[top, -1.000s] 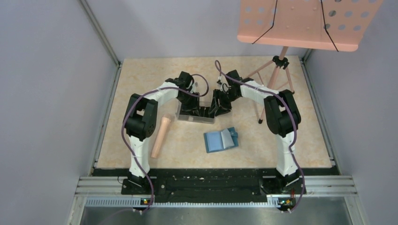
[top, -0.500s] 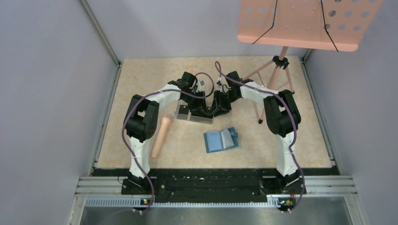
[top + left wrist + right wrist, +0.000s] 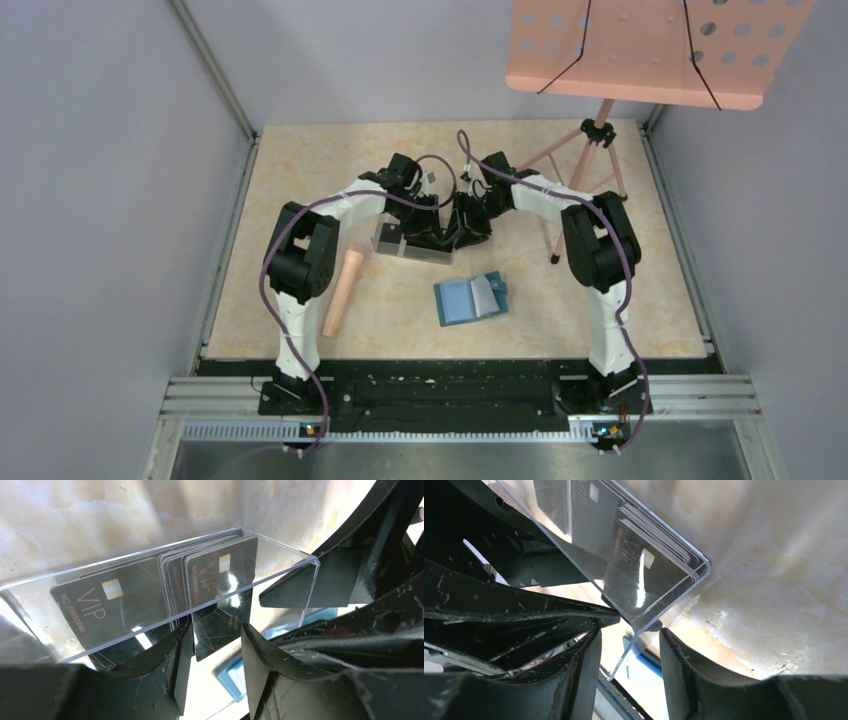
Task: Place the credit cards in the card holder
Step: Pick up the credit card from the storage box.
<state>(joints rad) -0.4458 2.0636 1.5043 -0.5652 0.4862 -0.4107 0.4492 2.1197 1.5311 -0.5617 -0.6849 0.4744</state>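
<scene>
The credit cards (image 3: pixel 220 575) are black VIP cards that stand in a row inside a clear plastic box (image 3: pixel 150 565) at mid table (image 3: pixel 400 243). My left gripper (image 3: pixel 216 630) is open at the box's near wall, and one card's lower corner shows in the gap between its fingers. My right gripper (image 3: pixel 630 635) is open too. It straddles a bottom corner of the box (image 3: pixel 644 560), and neither finger touches the corner. In the top view both grippers (image 3: pixel 425 238) (image 3: pixel 462 235) meet at the box's right end. The card holder (image 3: pixel 470 298) lies open nearer the arms' bases, teal-blue with lighter inner faces.
A beige cylinder (image 3: pixel 341 290) lies left of the card holder, beside the left arm. A pink music stand (image 3: pixel 650 50) overhangs the back right. Its tripod leg (image 3: pixel 553 258) touches down inside the right arm's bend. Walls close in the table on three sides.
The left wrist has swung right, toward the right gripper, and the box has shifted slightly left. Over the last half second almost nothing has moved.
</scene>
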